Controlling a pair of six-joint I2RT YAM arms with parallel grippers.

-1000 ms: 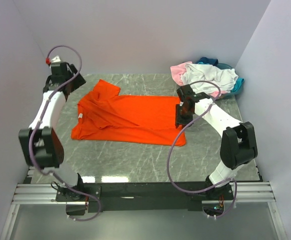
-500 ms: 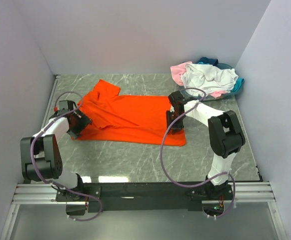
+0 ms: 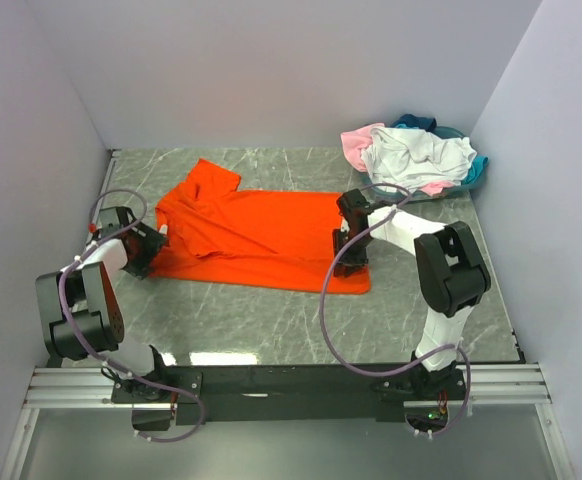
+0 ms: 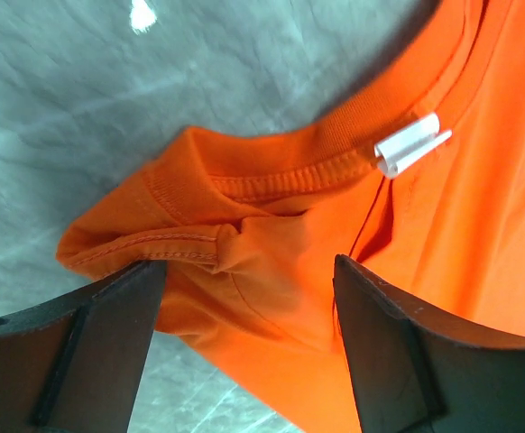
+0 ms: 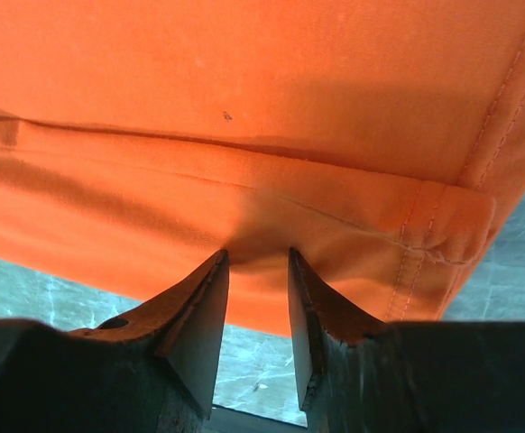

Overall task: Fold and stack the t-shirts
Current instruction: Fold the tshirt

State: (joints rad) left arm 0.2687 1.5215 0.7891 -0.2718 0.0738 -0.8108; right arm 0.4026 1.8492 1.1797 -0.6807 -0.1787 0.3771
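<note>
As seen from above, the orange t-shirt (image 3: 256, 235) is laid flat across the middle of the counter (image 3: 271, 320), ready for folding, while the remaining t-shirts (image 3: 416, 155) are heaped at the 1 o'clock corner. The left tool (image 3: 147, 246) is set at the shirt's 9 o'clock edge and the right tool (image 3: 349, 256) at its 4 o'clock corner, presumably so both ends can be lifted together. At the left wrist, the fingers (image 4: 91, 334) are spread wide, nothing gripped, with the collar (image 4: 290, 171) and its white label (image 4: 413, 144) lying between and just beyond them. At the right wrist, the tool is drawn nearly closed, and its tips are apart over the folded hem (image 5: 244, 194).
</note>
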